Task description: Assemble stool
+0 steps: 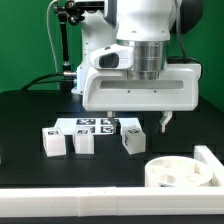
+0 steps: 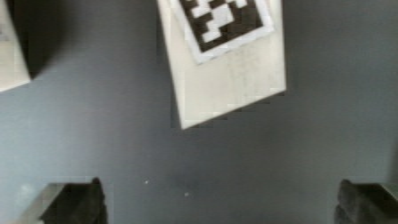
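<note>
The round white rimmed seat lies on the black table at the exterior view's lower right. Three short white legs with square markers stand in a row: one on the left, one in the middle and one on the right. My gripper hangs just above the table, behind the right leg. It is open and empty. In the wrist view one leg lies beyond my gripper, apart from the dark fingertips. Another white part shows at the frame's edge.
The marker board lies flat behind the legs. A long white edge rail runs along the table's front and the exterior view's right side. The arm's white base and cables stand at the back.
</note>
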